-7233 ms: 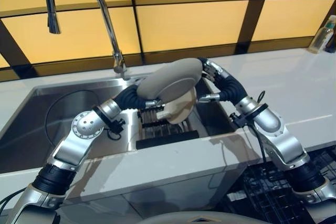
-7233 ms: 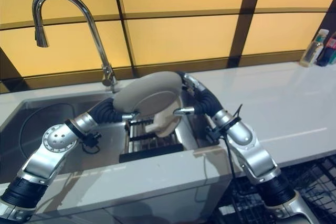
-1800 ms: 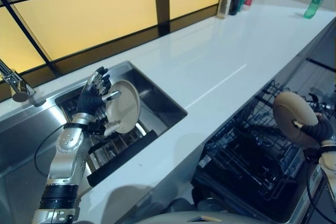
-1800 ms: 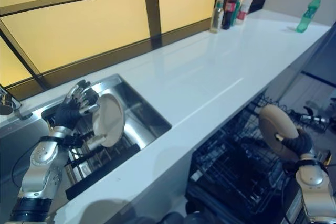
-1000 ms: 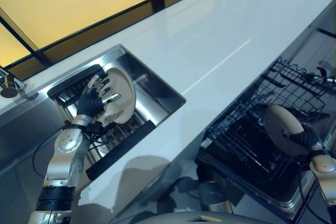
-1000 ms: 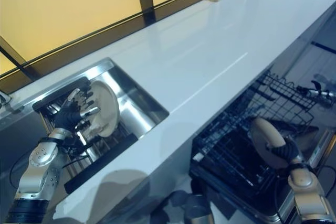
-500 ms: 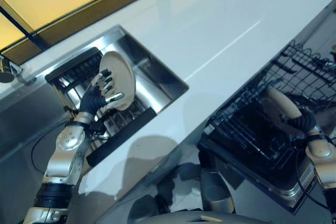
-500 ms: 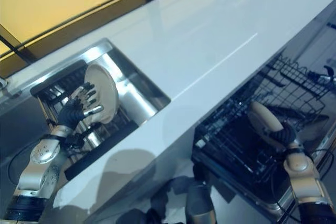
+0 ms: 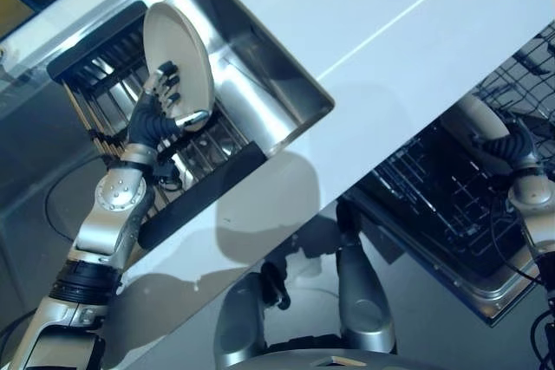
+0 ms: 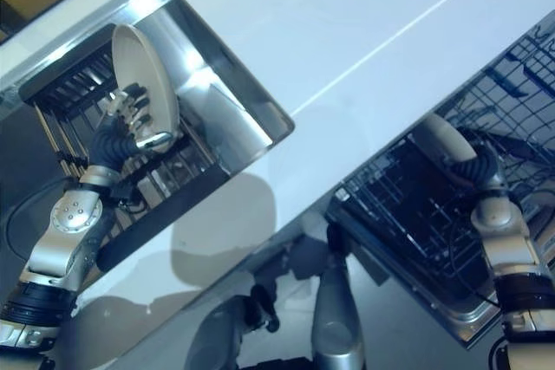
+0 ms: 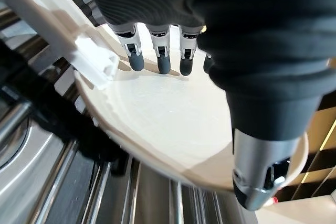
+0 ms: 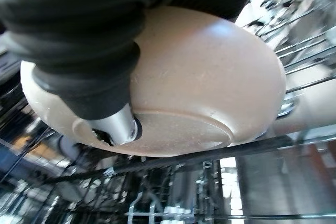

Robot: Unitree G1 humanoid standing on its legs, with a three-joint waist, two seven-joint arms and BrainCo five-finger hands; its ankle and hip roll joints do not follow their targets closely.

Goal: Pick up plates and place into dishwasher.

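Right hand (image 10: 481,171) grips a round beige-brown stoneware plate (image 12: 210,66) inside the black wire dishwasher rack (image 9: 451,184). Left hand (image 9: 156,119) is open at a cream round plate (image 9: 178,49) in the steel sink (image 9: 260,101).

A kitchen: a steel sink (image 9: 260,119) with a dish rack (image 9: 104,58) at 10 o'clock, a white countertop (image 9: 364,32) across the middle, an open dishwasher (image 9: 451,214) at 4 o'clock.

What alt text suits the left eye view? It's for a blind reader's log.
The right hand lowers a beige plate into the black dishwasher rack, while the left hand reaches open for a second plate in the sink.
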